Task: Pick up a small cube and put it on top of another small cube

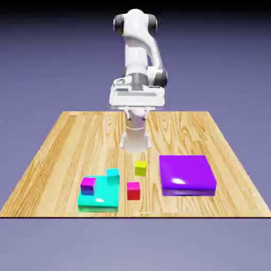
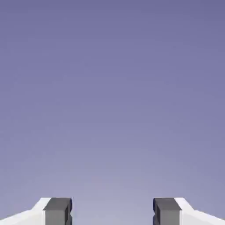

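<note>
Red cube (image 1: 133, 191) on wooden table (image 1: 185, 135).
Gripper (image 2: 112, 212) fingers were spread apart; the turquoise cube (image 1: 113, 175) was located near the yellow-green cube (image 1: 141, 168).

The robot arm (image 1: 136, 47) is glossy white, with rounded, tubular links and black caps at its joints. A grey collar (image 1: 139, 80) sits above the wide, boxy white hand (image 1: 137, 97). Its jaws (image 2: 112, 211) have white, angular fingers ending in small, blocky dark-grey tips (image 2: 58, 212), darker along their inner faces. The base (image 1: 135, 142) is white and flares at the bottom.
</note>
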Controlling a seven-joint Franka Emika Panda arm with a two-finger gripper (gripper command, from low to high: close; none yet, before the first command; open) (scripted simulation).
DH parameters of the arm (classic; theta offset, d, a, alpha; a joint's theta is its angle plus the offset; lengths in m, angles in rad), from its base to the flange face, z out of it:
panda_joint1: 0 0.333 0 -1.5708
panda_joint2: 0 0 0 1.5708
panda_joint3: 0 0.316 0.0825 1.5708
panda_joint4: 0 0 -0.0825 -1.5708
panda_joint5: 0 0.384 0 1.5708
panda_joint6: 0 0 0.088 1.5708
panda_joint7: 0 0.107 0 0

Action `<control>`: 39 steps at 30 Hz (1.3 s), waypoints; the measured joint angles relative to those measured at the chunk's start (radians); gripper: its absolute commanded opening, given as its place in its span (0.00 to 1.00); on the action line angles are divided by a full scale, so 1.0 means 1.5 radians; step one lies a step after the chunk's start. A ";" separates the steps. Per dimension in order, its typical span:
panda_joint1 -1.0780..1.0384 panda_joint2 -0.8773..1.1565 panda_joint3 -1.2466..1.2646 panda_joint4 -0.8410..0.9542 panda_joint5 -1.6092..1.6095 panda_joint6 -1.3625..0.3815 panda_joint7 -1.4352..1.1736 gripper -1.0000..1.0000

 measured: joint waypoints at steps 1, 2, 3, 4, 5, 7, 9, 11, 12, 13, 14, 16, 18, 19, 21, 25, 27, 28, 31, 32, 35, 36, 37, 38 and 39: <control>-0.004 0.023 0.011 0.009 -0.029 -0.023 -0.010 0.50; -0.008 0.046 0.021 0.018 -0.058 -0.047 -0.021 0.50; -0.011 0.069 0.032 0.028 -0.087 -0.070 -0.031 0.50; -0.015 0.092 0.043 0.037 -0.116 -0.094 -0.041 0.50; -0.019 0.115 0.054 0.046 -0.145 -0.117 -0.052 0.50; -0.026 0.161 0.075 0.065 -0.203 -0.164 -0.072 0.50; -0.034 0.207 0.096 0.083 -0.261 -0.211 -0.093 0.50; -0.042 0.253 0.118 0.102 -0.319 -0.258 -0.114 0.50; -0.045 0.276 0.128 0.111 -0.348 -0.281 -0.124 0.50; -0.048 0.299 0.139 0.120 -0.377 -0.305 -0.134 0.50; -0.050 0.322 0.150 0.129 -0.406 -0.328 -0.145 0.50; -0.058 0.368 0.171 0.148 -0.464 -0.375 -0.165 0.50; -0.067 0.414 0.193 0.166 -0.522 -0.422 -0.186 0.50; -0.071 0.437 0.203 0.176 -0.551 -0.446 -0.196 0.50; -0.079 0.483 0.225 0.194 -0.609 -0.492 -0.217 0.50; -0.093 0.575 0.252 0.229 -0.724 -0.565 -0.241 0.50; -0.098 0.624 0.225 0.241 -0.779 -0.548 -0.207 0.50; -0.101 0.648 0.211 0.248 -0.807 -0.539 -0.190 0.50; -0.102 0.663 0.202 0.252 -0.824 -0.533 -0.180 0.00; -0.100 0.639 0.216 0.245 -0.795 -0.542 -0.197 0.00; -0.093 0.567 0.257 0.227 -0.712 -0.569 -0.248 0.00; -0.087 0.545 0.246 0.228 -0.684 -0.582 -0.265 0.00; -0.080 0.524 0.225 0.231 -0.655 -0.597 -0.282 0.00; -0.072 0.504 0.205 0.235 -0.626 -0.611 -0.299 0.00; -0.065 0.483 0.184 0.239 -0.597 -0.626 -0.316 0.00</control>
